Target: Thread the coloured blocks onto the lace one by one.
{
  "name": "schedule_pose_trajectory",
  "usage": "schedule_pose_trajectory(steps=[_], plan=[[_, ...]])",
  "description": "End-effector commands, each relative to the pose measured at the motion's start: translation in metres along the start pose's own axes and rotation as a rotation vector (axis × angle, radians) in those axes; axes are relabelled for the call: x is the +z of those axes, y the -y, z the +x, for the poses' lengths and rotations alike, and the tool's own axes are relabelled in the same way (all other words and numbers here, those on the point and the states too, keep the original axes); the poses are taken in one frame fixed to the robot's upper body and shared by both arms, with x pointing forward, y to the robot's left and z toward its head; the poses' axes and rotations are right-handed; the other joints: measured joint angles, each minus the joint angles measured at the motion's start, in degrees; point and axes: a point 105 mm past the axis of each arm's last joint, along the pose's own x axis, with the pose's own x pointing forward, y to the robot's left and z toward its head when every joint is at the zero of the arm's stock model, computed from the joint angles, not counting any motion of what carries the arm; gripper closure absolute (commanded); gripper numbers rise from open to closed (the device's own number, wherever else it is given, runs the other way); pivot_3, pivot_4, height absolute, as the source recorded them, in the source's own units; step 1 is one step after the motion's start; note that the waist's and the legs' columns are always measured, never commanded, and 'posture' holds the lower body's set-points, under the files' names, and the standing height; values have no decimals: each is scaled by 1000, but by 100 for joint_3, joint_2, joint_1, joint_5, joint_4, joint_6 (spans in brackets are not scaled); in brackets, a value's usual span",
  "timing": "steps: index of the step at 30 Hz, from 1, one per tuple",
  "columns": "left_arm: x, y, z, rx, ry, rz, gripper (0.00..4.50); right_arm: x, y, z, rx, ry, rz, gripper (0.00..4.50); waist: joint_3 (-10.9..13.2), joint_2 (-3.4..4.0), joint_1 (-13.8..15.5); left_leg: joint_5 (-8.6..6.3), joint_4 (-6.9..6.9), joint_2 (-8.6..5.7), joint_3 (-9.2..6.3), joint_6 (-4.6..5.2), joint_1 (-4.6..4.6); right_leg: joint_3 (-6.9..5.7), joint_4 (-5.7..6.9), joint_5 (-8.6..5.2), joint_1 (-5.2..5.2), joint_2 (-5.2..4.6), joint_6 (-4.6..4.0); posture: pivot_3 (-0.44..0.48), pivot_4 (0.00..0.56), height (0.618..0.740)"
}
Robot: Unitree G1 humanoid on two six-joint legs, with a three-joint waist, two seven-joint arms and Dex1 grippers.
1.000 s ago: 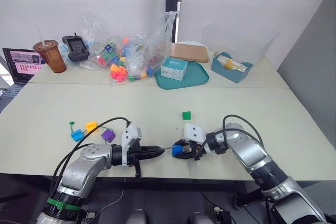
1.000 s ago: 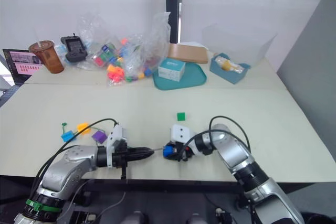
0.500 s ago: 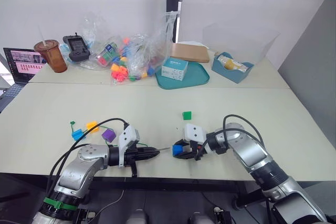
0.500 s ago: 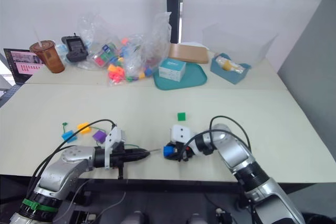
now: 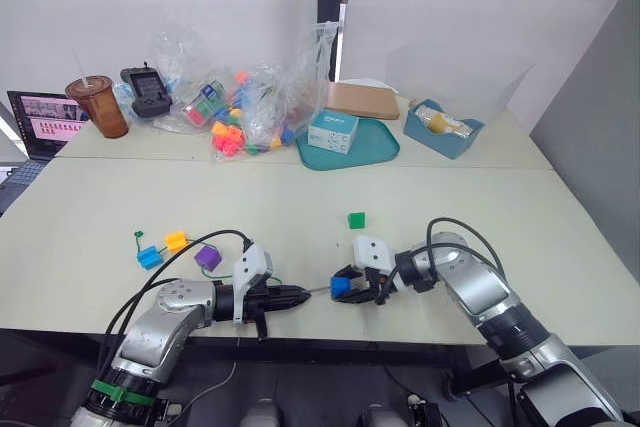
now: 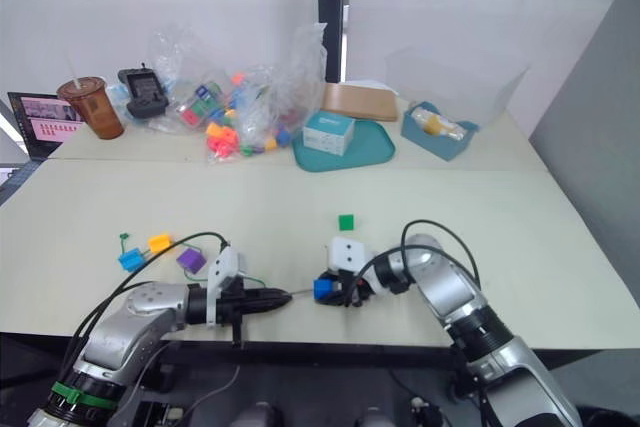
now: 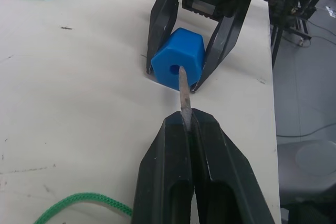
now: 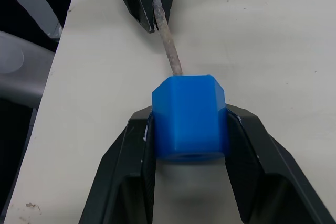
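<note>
Right black two-finger gripper [image 5: 350, 288] clamps the small dark blue plastic cube [image 7: 178, 65] at lower centre near the pale table's front edge [image 5: 400, 332], while the left gripper [image 5: 296, 296], closed on the thin green lace's stiff tip [image 7: 183, 91], meets the cube's hole.

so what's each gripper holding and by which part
Left gripper pinches the stiff greyish needle tip of the thin green lace by its base; right gripper clamps the dark blue plastic cube by opposite sides.

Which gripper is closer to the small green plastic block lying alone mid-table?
Right. The right gripper, shut on the dark blue plastic cube, sits just in front of the green block. The left gripper, pinching the lace's stiff tip, is farther off to the left.
</note>
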Motion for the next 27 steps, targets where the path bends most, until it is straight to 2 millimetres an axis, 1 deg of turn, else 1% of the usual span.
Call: schedule_pose_trajectory(steps=[1,6,16,22,27], plan=[[8,2,3,-12,24,34,4500,-24,-6,-1,10,-86,61,3195,0,0,0,0,0,0,0,0,0,0,0,0,0,0,0,0,150,740],[9,3,7,-23,19,41,4500,-23,-6,-2,9,-86,58,3195,0,0,2,0,0,0,0,0,0,0,0,0,0,0,0,0,150,740],[17,6,29,-58,40,63,4500,-22,-8,-2,13,-90,55,3195,0,0,11,0,1,-1,0,0,0,0,-1,0,1,0,0,0,150,740],[17,15,53,-114,35,95,4500,-21,-9,-1,15,-89,56,3195,0,0,41,0,3,-3,0,0,1,0,-5,1,7,-1,1,0,150,740],[25,12,62,-121,40,124,4500,-20,-11,0,19,-88,56,3195,0,0,39,0,2,-3,0,0,3,0,-4,1,7,-1,1,0,150,740]])
